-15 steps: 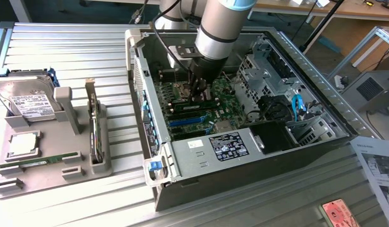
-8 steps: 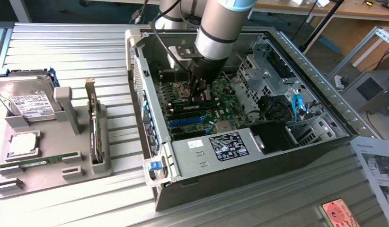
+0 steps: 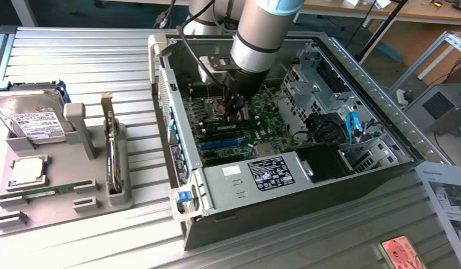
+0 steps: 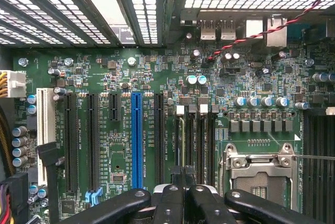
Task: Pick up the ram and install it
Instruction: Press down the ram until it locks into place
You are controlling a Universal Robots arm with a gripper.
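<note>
At the exterior view's left, another ram [image 3: 47, 191] stick is seen lying flat in the grey tray [image 3: 62, 212], while the ram has already been picked up and brought to its slot; inside the computer case [image 3: 238, 196] the gripper [image 3: 235, 115] is held shut above the memory slots [image 4: 194, 145], apparently empty; the fingertips are in view, at the ram in the memory slot.

Lab: workbenches [image 3: 410, 11], opened computer case [image 3: 290, 185], parts fixture [image 3: 66, 190].
</note>
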